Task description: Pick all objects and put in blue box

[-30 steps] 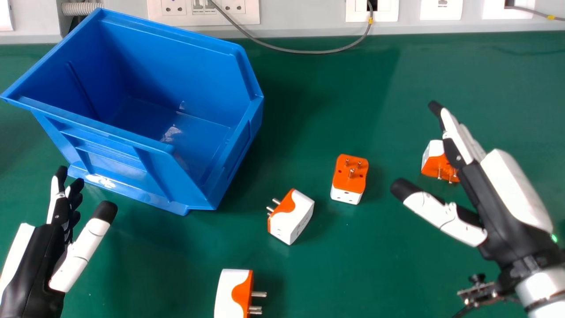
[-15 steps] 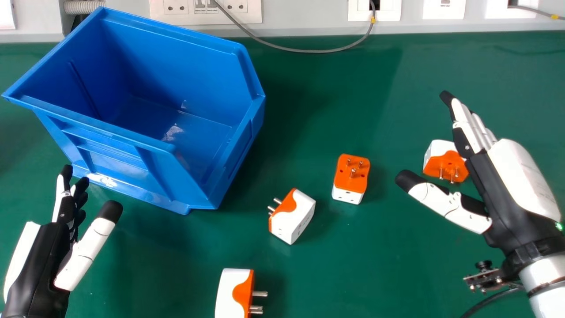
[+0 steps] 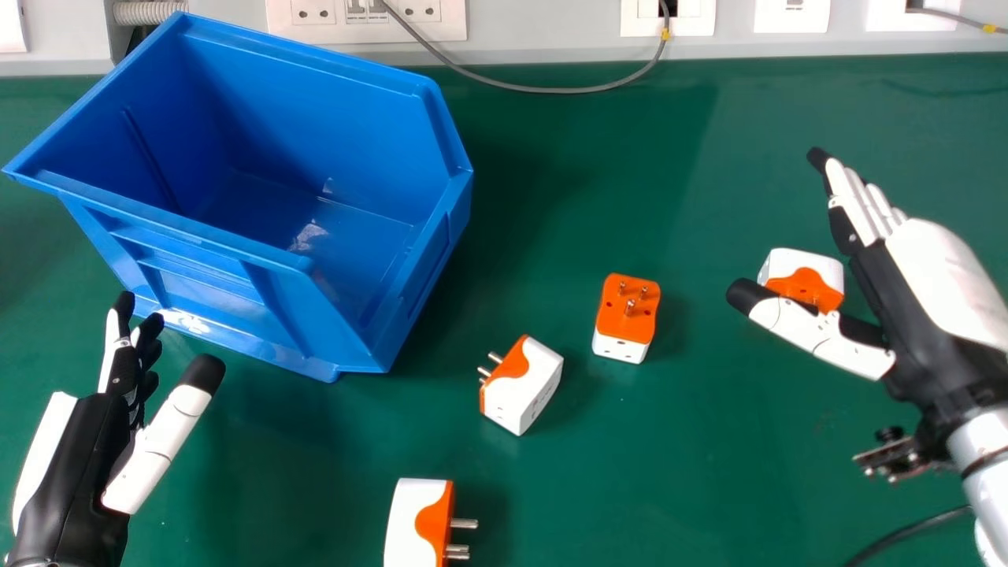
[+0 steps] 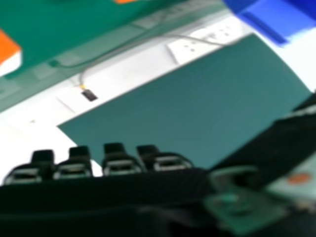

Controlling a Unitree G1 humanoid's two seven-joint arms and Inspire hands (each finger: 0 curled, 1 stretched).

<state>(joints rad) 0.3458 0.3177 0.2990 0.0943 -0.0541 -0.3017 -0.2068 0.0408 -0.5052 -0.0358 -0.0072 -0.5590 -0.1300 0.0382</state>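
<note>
My right hand is open at the right of the head view, its thumb over part of an orange-and-white plug adapter. In the right hand view my right hand shows its fingertips. My left hand is open at lower left, in front of the blue box. One adapter has its pins up; another lies left of it, and a further one sits at the bottom edge. The box's visible floor holds no adapter. In the right hand view appear the blue box and an adapter.
The green table carries everything. Along its back stands a wall with sockets, and a grey cable droops onto the table behind the adapters. A black cable runs beneath the right forearm.
My right hand has moved right and toward the back, its thumb now overlapping the far-right adapter. My left hand has drifted slightly right. The adapters and box stay put.
</note>
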